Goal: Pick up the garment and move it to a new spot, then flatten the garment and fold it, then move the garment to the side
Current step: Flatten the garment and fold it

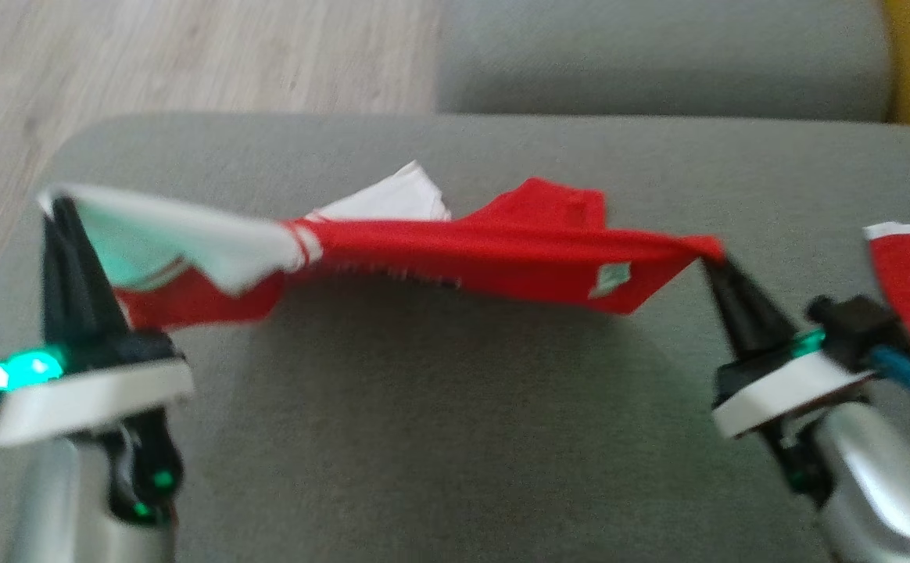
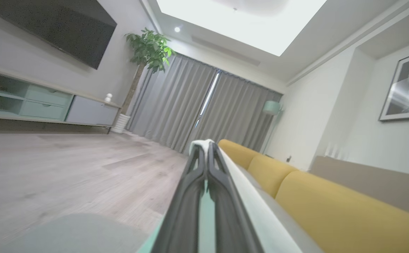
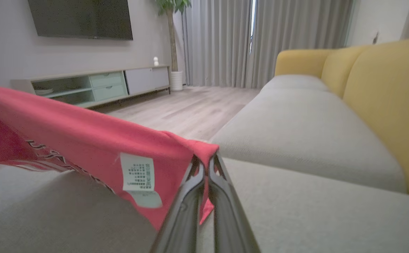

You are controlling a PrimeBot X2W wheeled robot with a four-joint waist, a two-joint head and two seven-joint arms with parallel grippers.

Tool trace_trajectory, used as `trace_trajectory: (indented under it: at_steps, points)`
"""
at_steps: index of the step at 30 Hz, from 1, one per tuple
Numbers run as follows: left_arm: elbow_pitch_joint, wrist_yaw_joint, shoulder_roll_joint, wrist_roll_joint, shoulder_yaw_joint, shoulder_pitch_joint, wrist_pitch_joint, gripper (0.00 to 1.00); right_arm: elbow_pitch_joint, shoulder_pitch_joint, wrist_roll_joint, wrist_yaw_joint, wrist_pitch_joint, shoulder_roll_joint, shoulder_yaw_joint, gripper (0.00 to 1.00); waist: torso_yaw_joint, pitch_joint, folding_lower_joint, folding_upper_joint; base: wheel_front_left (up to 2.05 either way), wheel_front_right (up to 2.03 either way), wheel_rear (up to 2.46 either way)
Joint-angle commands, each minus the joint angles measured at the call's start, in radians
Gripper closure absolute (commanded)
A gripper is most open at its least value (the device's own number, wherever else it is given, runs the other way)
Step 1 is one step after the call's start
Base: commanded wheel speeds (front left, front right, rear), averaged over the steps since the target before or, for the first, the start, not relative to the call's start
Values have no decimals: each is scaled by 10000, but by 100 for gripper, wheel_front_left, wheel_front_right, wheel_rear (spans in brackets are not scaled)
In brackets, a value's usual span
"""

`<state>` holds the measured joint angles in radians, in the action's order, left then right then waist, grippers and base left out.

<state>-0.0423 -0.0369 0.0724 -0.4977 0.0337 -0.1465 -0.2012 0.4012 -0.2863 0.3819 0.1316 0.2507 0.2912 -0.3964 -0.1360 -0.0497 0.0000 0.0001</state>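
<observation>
Over grey sofa (image 1: 455,438) we hold the red-and-white garment (image 1: 502,242) stretched between left gripper (image 1: 60,205) and right gripper (image 1: 711,262), each clamped on an end.

The garment (image 1: 502,242) hangs above the seat (image 1: 424,438) between left tool (image 1: 60,207) and right tool (image 1: 711,256).

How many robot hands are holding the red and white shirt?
2. The left gripper pinches the white end of the shirt; the right gripper pinches its red corner.
</observation>
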Motion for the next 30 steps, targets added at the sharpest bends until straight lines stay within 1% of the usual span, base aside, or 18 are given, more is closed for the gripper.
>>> trace_trajectory:
  at_steps: [1,6,9,12,15,17,19,22,24,27,28,29,30]
  points:
    - [-689,-101,375,-195,304,-963,282,100,-643,-31,-84,-9,111,429,224,100,706,702,0,-1,0,0,0]
    - [-1353,-295,664,-926,230,-2597,1252,100,-1820,-572,-138,-9,84,1532,1241,100,1374,1255,0,-1,0,0,0]
    - [-1652,-350,730,-1350,142,-3435,1752,100,-2621,-892,-58,-9,-281,2038,1747,100,1702,1450,0,-1,0,0,0]
    - [-1855,-167,607,-1787,-11,-3876,2397,100,-3376,-1056,35,-9,-958,2347,2192,100,1945,1490,0,-1,0,0,0]
    - [-1737,218,498,-2019,-288,-3838,3216,100,-3577,-994,64,-9,-1704,2295,2555,100,2057,1373,0,-1,0,0,0]
    - [-1455,461,451,-2050,-531,-3606,3721,100,-3309,-820,250,-9,-2373,2118,2556,100,2039,1196,0,-1,0,0,0]
    - [-1082,609,381,-2073,-776,-3342,4046,100,-2800,-665,563,-9,-3000,1883,2369,100,1940,942,0,-1,0,0,0]
    - [-420,608,212,-2213,-1126,-3041,4161,100,-1787,-614,925,-9,-3702,1695,1739,100,1697,458,0,-1,0,0,0]
    - [34,496,130,-2242,-1360,-2993,4074,100,-1054,-803,1211,-9,-3762,1531,1417,100,1535,14,0,-1,0,0,0]
    - [734,254,20,-2263,-1652,-3152,3714,100,100,-1354,1309,-9,-3305,1350,935,100,1338,-601,0,-1,0,0,0]
    - [734,254,20,-2263,-1652,-3152,3714,100,100,-1354,1309,-9,-3305,1350,935,100,1338,-601,0,-1,0,0,0]
    - [991,189,-1,-2218,-1712,-3246,3537,100,455,-1539,1227,-9,-3129,1307,718,73,1293,-740,0,-1,0,0,0]
    - [1256,136,-18,-2174,-1756,-3350,3369,100,771,-1715,1175,-9,-2910,1244,588,30,1261,-869,0,-1,0,0,0]
